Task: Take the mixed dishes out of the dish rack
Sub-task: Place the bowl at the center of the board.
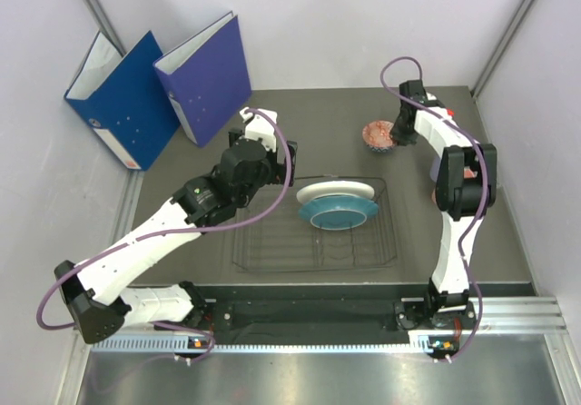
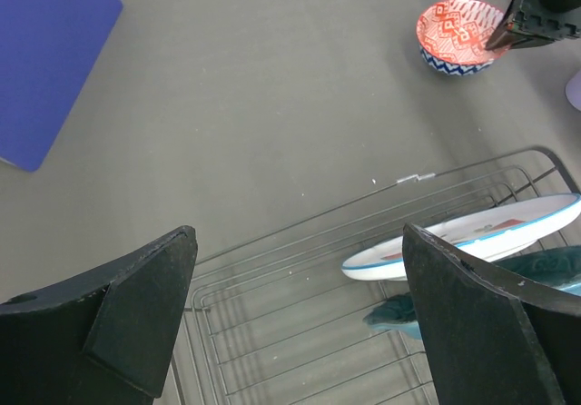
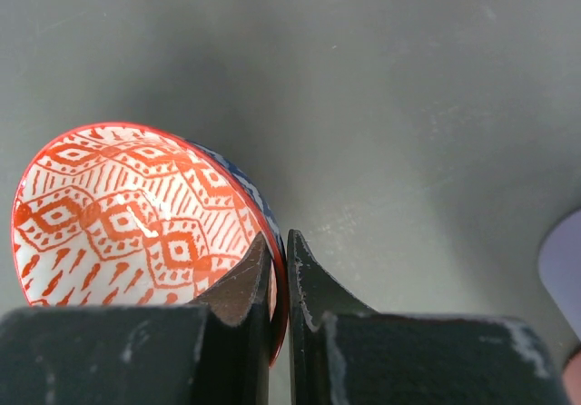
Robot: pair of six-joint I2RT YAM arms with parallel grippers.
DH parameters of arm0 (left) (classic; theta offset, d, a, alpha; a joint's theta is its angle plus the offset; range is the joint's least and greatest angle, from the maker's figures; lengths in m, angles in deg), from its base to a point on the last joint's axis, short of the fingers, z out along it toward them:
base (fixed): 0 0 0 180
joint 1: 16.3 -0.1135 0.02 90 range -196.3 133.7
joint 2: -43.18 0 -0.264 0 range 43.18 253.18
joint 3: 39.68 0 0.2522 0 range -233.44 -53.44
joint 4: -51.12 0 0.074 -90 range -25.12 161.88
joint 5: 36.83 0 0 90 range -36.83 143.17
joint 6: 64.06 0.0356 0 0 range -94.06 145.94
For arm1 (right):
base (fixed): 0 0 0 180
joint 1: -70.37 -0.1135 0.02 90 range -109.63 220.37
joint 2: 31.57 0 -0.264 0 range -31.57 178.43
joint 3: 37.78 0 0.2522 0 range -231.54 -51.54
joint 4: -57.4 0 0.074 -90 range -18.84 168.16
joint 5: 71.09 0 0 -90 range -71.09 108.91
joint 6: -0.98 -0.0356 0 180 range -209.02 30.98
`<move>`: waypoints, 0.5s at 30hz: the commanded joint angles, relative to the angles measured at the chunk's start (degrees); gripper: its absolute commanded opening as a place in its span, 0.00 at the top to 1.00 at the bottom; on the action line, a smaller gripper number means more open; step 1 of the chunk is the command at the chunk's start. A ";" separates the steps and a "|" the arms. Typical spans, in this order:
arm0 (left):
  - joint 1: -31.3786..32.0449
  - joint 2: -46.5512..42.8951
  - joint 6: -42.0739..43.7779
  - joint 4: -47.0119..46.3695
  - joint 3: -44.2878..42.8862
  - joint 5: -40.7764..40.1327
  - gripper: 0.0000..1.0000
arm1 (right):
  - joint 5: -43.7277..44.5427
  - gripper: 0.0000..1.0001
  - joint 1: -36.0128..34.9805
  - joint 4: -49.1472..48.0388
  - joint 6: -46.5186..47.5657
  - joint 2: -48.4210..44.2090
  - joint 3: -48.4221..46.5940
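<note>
Right gripper: jaws clamped on the rim of the small red-patterned bowl, which sits on the grey table beyond the dish rack. Left gripper: jaws wide apart, holding nothing, above the rack's left part. White plate and teal plate stand in the rack's right half.

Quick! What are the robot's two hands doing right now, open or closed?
Left gripper: open, holding nothing.
Right gripper: closed on the rim of the small red-patterned bowl.
</note>
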State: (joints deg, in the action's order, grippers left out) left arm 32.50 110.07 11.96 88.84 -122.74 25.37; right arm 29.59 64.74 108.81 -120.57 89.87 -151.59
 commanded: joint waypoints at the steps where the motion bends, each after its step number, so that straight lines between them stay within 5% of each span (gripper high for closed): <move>1: -0.10 -0.98 -1.31 -2.26 1.09 0.90 0.01 | -2.06 1.00 0.53 -3.37 0.00 1.07 -0.76; 3: -0.10 -1.06 -1.32 -2.34 1.27 1.07 0.01 | -3.20 0.99 0.71 -2.93 0.00 2.38 -0.76; 7: -0.10 -0.54 -1.32 -2.26 1.36 1.42 0.01 | -4.52 0.79 0.97 -2.76 -0.35 3.44 0.20; 15: -0.10 -0.45 -0.97 -2.70 1.62 1.60 0.01 | -2.59 0.54 1.14 -2.67 -1.23 -0.32 1.00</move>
State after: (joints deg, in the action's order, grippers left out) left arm 32.50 110.07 11.04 88.86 -121.52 26.62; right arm 25.57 65.18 107.30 -121.11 92.69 -150.41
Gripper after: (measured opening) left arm 0.991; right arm 0.433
